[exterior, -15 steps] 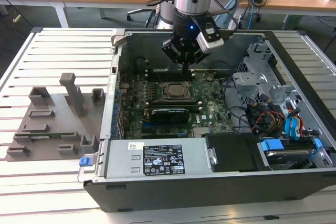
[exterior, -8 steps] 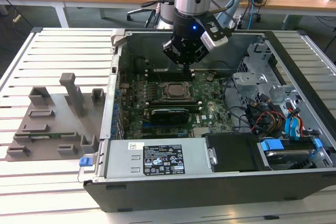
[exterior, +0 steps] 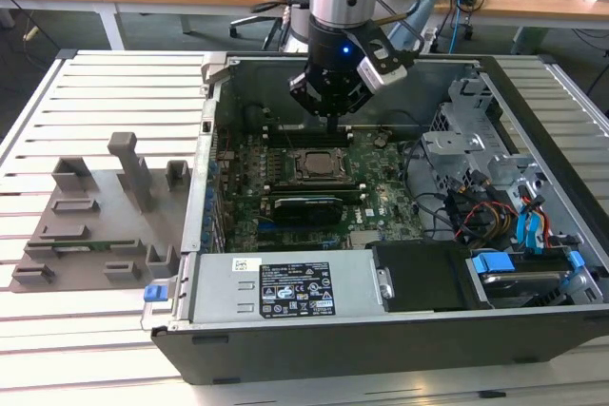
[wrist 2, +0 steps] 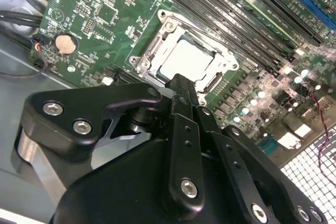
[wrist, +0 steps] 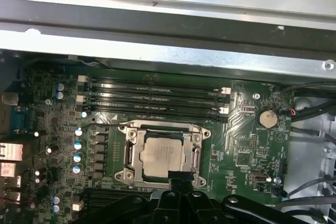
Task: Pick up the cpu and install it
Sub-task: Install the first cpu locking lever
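1. Black claw (exterior: 332,113) hangs above the open computer case (exterior: 533,330) in the exterior view, just beyond the dark metal-edged socket frame (exterior: 317,164); its fingers look closed on nothing.
2. Second wrist view: the claw's narrow tip (wrist 2: 181,88) sits over the socket's near edge, with the pale silver square cpu (wrist 2: 188,61) lying flat inside.
3. First wrist view: the cpu (wrist: 160,154) rests seated on the green motherboard (wrist: 247,150). Placement appears done; any remaining work is to close the socket's lever.
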`<state>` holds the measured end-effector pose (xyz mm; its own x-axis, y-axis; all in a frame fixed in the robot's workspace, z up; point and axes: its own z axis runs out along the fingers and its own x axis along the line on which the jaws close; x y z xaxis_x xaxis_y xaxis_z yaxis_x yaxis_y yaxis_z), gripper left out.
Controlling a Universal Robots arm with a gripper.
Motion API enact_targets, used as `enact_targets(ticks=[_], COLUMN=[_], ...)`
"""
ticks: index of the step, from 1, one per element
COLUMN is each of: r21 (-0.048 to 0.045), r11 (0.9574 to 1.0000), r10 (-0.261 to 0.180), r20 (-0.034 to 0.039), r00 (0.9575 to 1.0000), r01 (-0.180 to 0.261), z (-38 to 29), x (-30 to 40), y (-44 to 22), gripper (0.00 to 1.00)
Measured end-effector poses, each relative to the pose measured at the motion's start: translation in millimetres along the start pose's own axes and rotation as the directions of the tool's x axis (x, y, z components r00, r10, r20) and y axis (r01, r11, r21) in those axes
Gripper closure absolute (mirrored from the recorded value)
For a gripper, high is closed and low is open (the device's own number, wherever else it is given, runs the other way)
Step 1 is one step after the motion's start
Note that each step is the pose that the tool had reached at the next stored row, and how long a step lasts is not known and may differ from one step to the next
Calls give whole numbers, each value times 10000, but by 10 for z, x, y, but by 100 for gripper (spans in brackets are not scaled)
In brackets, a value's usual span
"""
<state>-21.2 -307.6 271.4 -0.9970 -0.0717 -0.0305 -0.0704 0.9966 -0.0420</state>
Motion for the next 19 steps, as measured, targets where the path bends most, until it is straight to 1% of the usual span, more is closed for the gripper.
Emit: enact_targets(ticks=[8, 13, 19], r21=[1, 1, 0], r11=[10000, 10000, 10000], r10=[0, 0, 0], r20=[0, 0, 0], r00=[10000, 10000, 10000], r01=[0, 0, 0], z=[-2, -3, -4], x=[162, 234, 303], y=[12, 17, 21], gripper=[89, 89, 89])
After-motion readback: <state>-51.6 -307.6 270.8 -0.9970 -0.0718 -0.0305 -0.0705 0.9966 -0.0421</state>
